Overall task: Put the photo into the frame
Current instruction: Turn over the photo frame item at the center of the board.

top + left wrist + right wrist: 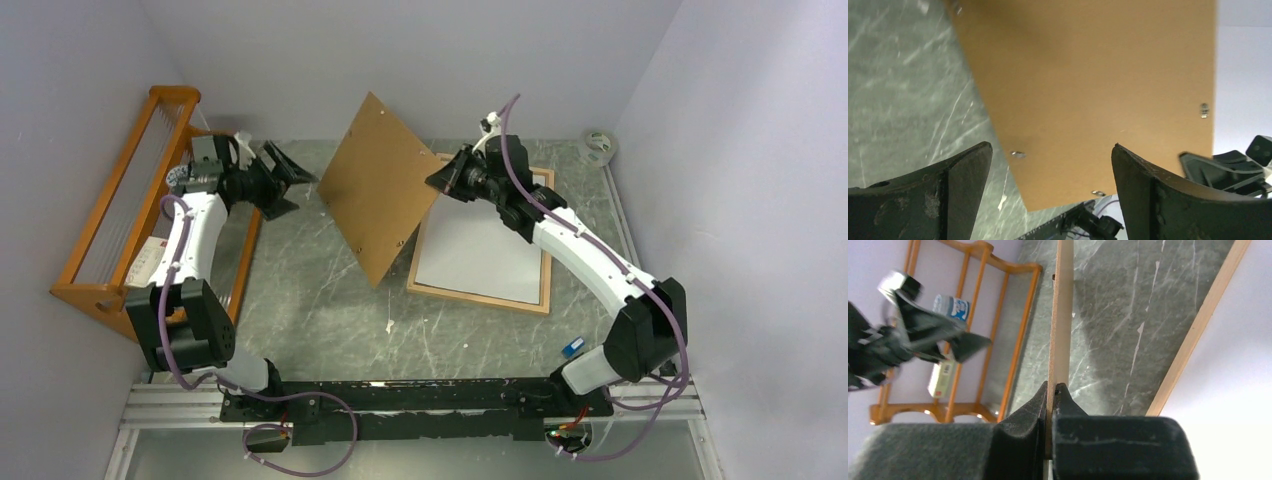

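My right gripper [438, 180] is shut on the edge of the brown backing board [385, 185] and holds it raised and tilted above the table, left of the frame. The right wrist view shows that board edge-on [1060, 315], pinched between the pads at the gripper [1052, 385]. The light-wood frame [480, 298] lies flat at centre right with a plain white surface [485, 245] inside it. No printed picture of people shows in any view. My left gripper [290, 180] is open and empty, facing the board [1088, 90] from the left without touching it.
The orange wooden rack [110, 220] stands along the left wall, close behind the left arm. A roll of tape [598, 146] lies at the back right corner. The frame's wooden edge [1198, 330] runs beside the right gripper.
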Controlling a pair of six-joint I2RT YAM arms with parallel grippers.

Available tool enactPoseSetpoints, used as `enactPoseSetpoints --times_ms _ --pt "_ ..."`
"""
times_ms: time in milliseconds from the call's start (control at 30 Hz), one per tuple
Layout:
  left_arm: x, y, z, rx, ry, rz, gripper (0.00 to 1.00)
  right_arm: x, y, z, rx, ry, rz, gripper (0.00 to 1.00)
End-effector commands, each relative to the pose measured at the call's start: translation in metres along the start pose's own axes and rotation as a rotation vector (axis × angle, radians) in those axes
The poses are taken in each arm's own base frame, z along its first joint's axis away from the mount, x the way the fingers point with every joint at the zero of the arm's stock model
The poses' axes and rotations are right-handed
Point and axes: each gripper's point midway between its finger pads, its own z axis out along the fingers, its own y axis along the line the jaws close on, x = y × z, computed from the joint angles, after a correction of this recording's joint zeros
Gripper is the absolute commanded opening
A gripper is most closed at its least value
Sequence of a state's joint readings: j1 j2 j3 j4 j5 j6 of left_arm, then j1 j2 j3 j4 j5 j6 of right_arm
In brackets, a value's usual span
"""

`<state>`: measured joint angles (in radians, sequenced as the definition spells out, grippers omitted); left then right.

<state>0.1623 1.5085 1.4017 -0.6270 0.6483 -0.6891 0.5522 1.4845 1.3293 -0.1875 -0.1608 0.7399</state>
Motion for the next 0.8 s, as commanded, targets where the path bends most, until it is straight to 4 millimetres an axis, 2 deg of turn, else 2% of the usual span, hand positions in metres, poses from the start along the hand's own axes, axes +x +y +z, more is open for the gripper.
enactPoseSetpoints --times_ms 0,267,333,433,600,700,767 --pt "0.01 0.013 0.011 0.027 -0.011 -0.028 0.94 -0.054 0.06 -0.035 -0.299 -0.153 0.14 0.0" --pt "0.033 0.043 0.048 0.099 0.045 -0.189 0.94 -0.069 0.065 -0.063 -0.4 -0.251 0.211 0.0" --pt "0.036 0.045 0.055 0.141 0.051 -0.226 0.94 -0.07 0.067 -0.069 -0.415 -0.263 0.231 0.0" --pt "0.034 0.035 0.062 0.224 0.062 -0.241 0.94 -0.069 0.069 -0.075 -0.44 -0.267 0.264 0.0" --pt "0.025 0.017 0.06 0.288 0.058 -0.216 0.94 -0.069 0.071 -0.084 -0.47 -0.28 0.316 0.0" --pt "0.018 -0.003 0.052 0.373 0.048 -0.199 0.88 -0.065 0.069 -0.085 -0.476 -0.272 0.336 0.0" --pt "0.01 -0.023 0.042 0.462 0.03 -0.168 0.8 -0.062 0.065 -0.087 -0.471 -0.271 0.351 0.0"
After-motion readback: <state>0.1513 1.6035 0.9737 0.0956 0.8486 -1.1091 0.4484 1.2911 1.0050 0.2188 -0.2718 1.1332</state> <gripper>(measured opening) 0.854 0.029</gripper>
